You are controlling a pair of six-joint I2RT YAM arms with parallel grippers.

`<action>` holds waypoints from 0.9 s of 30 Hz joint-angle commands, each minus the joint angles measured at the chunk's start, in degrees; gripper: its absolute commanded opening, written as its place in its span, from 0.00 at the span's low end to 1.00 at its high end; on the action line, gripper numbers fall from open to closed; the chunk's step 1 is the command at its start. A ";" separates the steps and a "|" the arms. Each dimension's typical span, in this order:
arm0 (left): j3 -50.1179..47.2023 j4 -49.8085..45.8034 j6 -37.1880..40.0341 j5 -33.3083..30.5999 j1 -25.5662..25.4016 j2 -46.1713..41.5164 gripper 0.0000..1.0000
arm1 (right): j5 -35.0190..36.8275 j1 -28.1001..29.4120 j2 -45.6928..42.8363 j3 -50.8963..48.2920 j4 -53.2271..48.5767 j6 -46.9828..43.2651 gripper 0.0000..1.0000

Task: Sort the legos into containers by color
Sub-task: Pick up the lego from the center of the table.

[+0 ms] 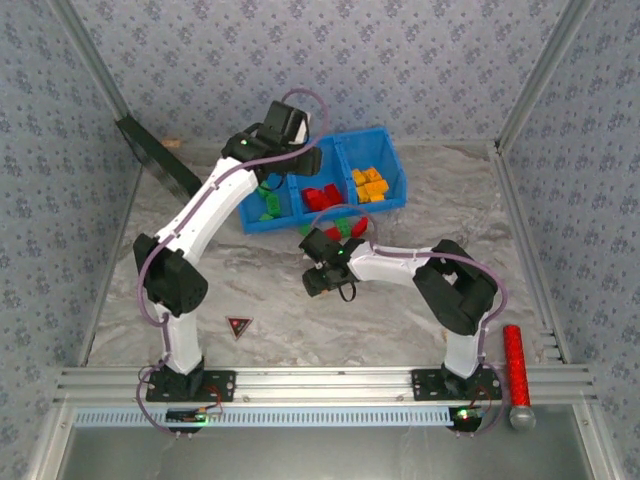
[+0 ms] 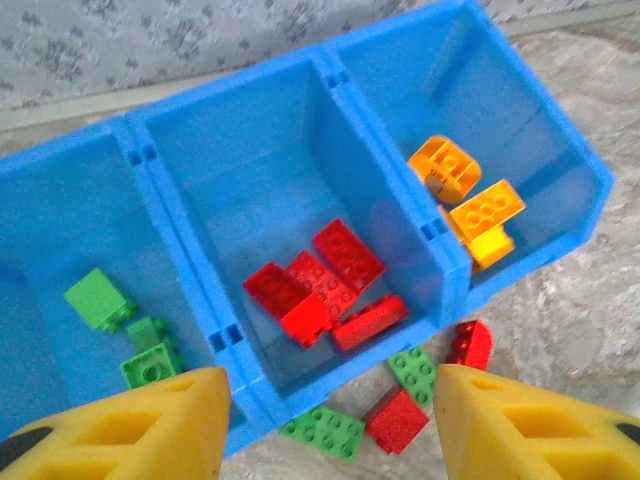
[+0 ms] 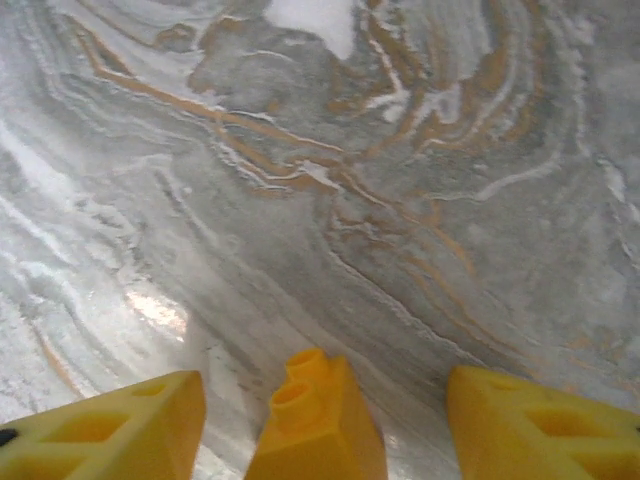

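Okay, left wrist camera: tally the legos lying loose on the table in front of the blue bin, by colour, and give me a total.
Green legos: 2
Red legos: 2
Total: 4

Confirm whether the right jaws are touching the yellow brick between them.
Apart. The right wrist view shows a strip of table on each side of the yellow brick, separating it from the right jaws.
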 commanded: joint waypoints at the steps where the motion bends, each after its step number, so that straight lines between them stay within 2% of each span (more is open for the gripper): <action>1: -3.29 1.38 -0.27 -1.67 0.71 -3.80 0.56 | 2.16 0.33 1.14 -0.33 -2.74 0.92 0.58; 5: -8.03 2.17 -0.92 -2.30 0.87 -6.53 0.56 | 3.33 0.24 0.99 -1.37 -3.50 1.00 0.49; 9: -12.61 2.14 -1.89 -2.87 0.98 -9.16 0.56 | 3.97 -0.47 -1.17 -4.02 -4.11 1.23 0.36; 14: -16.99 0.50 -4.35 -1.61 0.86 -13.08 0.56 | 5.04 -3.36 -7.60 -7.31 -7.35 -0.25 0.31; 21: -31.78 3.99 -13.79 1.17 0.09 -20.98 0.56 | 4.06 -16.55 -17.44 -3.99 -11.16 -6.99 0.28; 27: -43.04 10.11 -23.34 5.08 -0.91 -22.15 0.57 | 2.33 -26.05 -13.86 7.92 -10.42 -11.68 0.27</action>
